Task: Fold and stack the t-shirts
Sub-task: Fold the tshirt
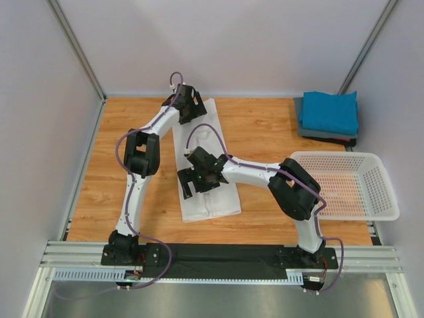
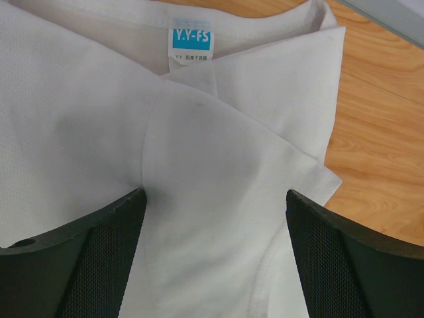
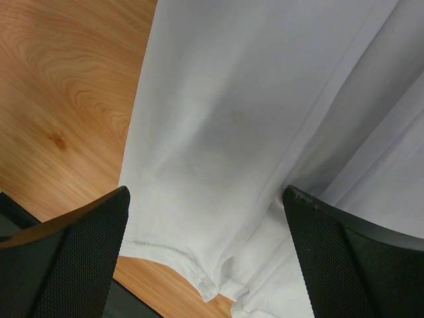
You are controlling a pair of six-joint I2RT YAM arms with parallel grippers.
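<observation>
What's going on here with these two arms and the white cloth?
Two robot arms are folding a white t-shirt, which lies on the table as a long narrow strip. The left gripper is open over the collar end and the right gripper is open nearer the hem. Neither holds it. A folded teal shirt lies on a grey one in the far right corner, beyond a basket.

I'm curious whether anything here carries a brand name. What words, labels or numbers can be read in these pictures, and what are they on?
"Y.Y-FS": white letters on the blue neck label sewn inside the collar of the white t-shirt.
"YY", then small characters: on the white tag just below that label; the characters are too small to read.
Nothing else: no writing shows in the top view or the right wrist view.
</observation>
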